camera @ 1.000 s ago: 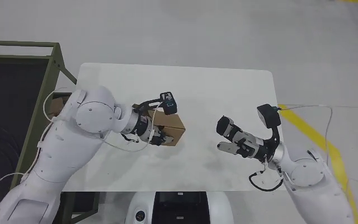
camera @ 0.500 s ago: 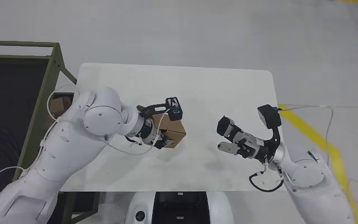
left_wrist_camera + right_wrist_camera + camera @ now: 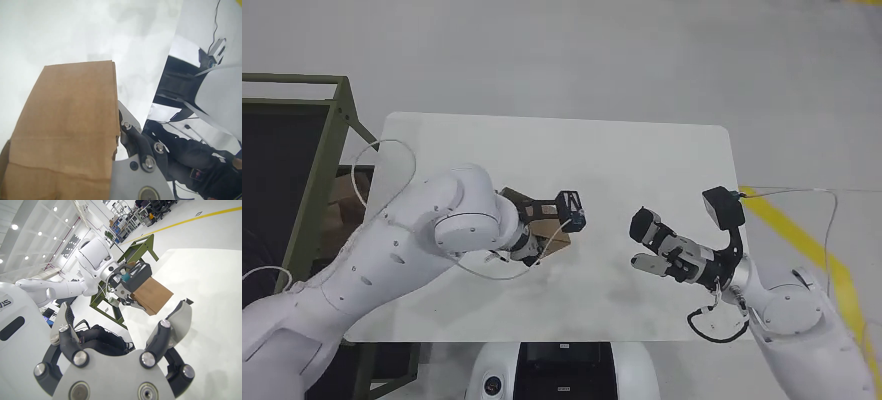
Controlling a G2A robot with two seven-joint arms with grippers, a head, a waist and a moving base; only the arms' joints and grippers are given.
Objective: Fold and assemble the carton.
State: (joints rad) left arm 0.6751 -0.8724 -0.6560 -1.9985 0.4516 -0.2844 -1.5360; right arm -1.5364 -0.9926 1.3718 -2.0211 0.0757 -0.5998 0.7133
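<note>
Big open hall, pale glossy floor (image 3: 542, 50), with a yellow line (image 3: 797, 235) on the robot's right. A green rack (image 3: 342, 100) stands against the table's left end and looks to have more brown card in it, though that part is too hidden to be sure. The table (image 3: 642, 160) is white, smooth and flat with rounded corners. I'd expect low friction, so a carton pushed on it will skate unless pinned. The carton (image 3: 153, 294) is plain brown card, opened out into a box shape. The left wrist view shows two layers at its long edge and a score line across the held end. It's over the table's left-centre, tilted, and seems to hang clear of the surface. Handling guess: light, stiff along the panels, hinges readily at the scores, dents if a corner is pinched hard, not slippery. It's best taken on a panel just beside a score, not on a loose flap. It's already open as a tube, so what is left is to fold its end flaps. The left gripper (image 3: 137, 304) is clamped on the carton's end near that score, with one finger (image 3: 128, 121) flat against the card. The right gripper (image 3: 122, 313) is spread wide with nothing in it, over the table's right side, well apart from the carton and facing it.
</note>
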